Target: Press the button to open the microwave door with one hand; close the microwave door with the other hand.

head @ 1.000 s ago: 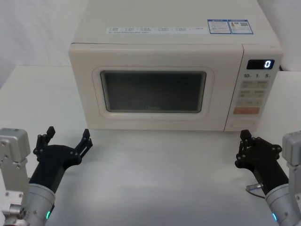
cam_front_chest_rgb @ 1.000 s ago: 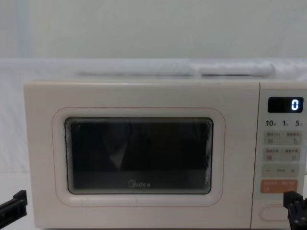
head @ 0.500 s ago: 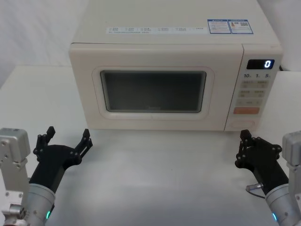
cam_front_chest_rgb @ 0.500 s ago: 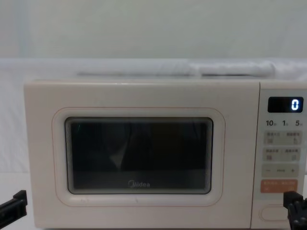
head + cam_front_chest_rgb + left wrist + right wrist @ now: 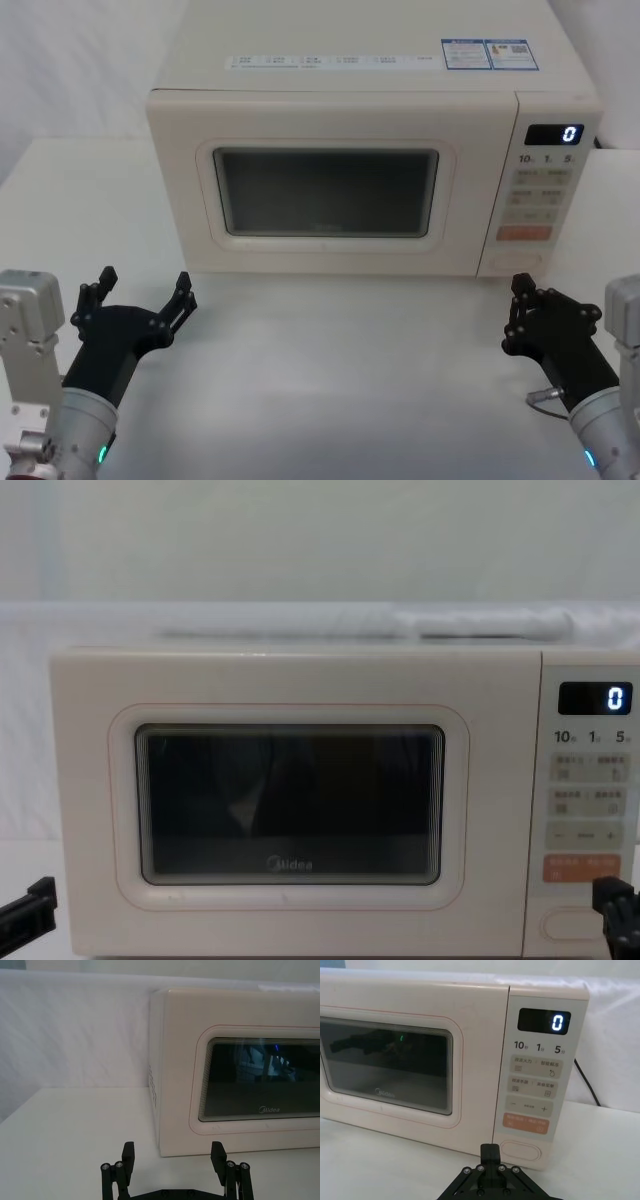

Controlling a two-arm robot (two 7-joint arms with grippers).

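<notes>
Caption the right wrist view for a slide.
Right hand, shut, poised just before the button of the microwave, door closed.

Midea microwave [image 5: 300, 680] door [image 5: 290, 805] shut, display [image 5: 595, 698] reads 0 — right gripper [image 5: 620, 912] just beside pill button [image 5: 568, 925].

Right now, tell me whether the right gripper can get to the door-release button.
Probably yes. The right gripper sits shut just in front of the button at the foot of the control panel, with bare table between them and nothing in the way.
</notes>
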